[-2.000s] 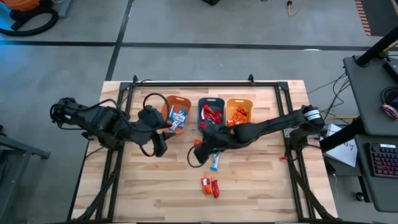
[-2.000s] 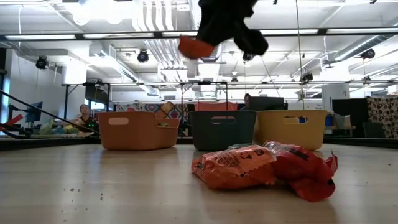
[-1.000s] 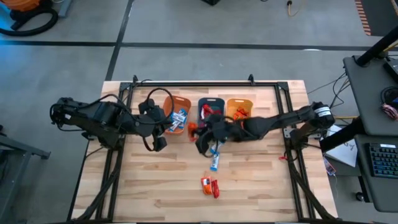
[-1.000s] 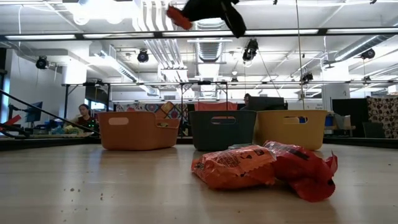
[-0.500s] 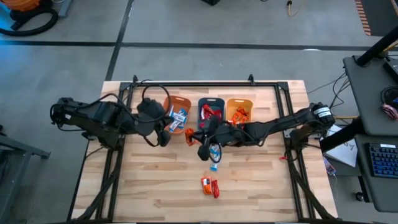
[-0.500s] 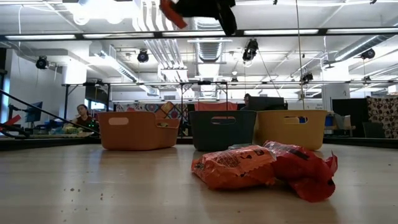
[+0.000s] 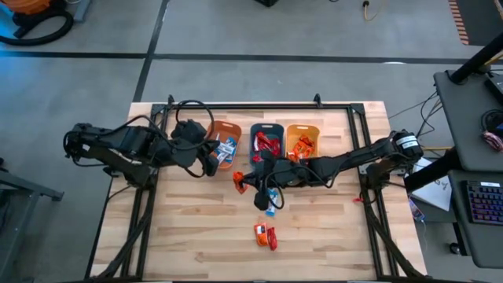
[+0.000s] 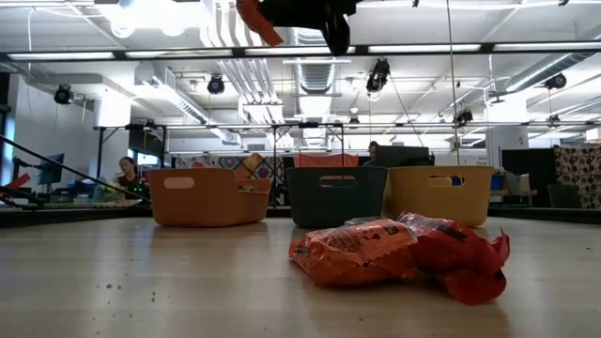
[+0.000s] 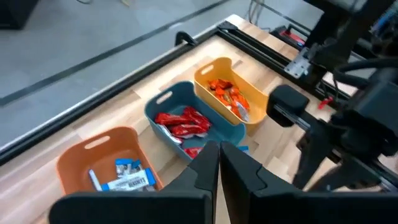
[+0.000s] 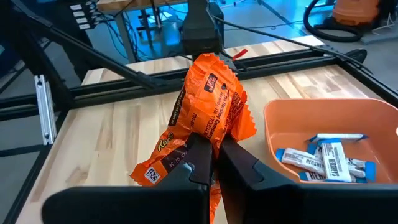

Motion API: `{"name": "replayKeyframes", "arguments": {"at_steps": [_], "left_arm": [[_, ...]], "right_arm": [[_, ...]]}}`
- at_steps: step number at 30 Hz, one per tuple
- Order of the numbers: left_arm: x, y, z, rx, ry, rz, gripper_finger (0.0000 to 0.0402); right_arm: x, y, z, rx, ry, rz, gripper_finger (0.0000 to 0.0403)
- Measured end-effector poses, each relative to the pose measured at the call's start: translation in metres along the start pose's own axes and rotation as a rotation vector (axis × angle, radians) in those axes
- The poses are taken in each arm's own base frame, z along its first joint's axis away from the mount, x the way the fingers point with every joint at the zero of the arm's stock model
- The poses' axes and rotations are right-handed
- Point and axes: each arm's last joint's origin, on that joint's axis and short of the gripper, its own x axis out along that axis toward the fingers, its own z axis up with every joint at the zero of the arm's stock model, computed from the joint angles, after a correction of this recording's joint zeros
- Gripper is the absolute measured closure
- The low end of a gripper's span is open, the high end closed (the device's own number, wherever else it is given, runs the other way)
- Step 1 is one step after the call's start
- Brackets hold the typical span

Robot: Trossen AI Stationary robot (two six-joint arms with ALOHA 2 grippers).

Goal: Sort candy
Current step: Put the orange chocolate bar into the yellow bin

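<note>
Orange wrapped candy [image 10: 208, 118]: crinkled, airborne, pinched. Orange candy [image 8: 353, 253] touching red candy [image 8: 457, 258]: near table centre. Blue-and-white candy [image 7: 270, 196]: farther back. Remaining candy [image 9: 184, 122]: sorted in far bins.

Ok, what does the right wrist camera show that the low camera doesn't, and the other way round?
Only the right wrist view shows inside the orange bin, where blue-and-white candies lie, and shows the right gripper shut on an orange candy. Only the low view shows the teal bin and yellow bin, plus an orange wrapper and a red wrapper lying together on the table. Both show the orange bin and the held candy.
</note>
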Motion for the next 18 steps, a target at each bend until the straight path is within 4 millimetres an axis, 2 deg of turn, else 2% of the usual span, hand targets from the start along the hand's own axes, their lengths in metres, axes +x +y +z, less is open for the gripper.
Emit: {"name": "replayKeyframes", "arguments": {"at_steps": [11,18], "left_arm": [[0.0017,0.0028,0.0024,-0.019,-0.033,0.043,0.0402],[0.0017,0.0028,0.0024,-0.021,-0.033,0.043,0.0402]], "right_arm": [[0.0001,0.0002,-0.0003,-0.037,0.006,0.017,0.0394],[-0.0086,-0.0011,0.0047,-0.034,0.015,0.015,0.0394]]}}
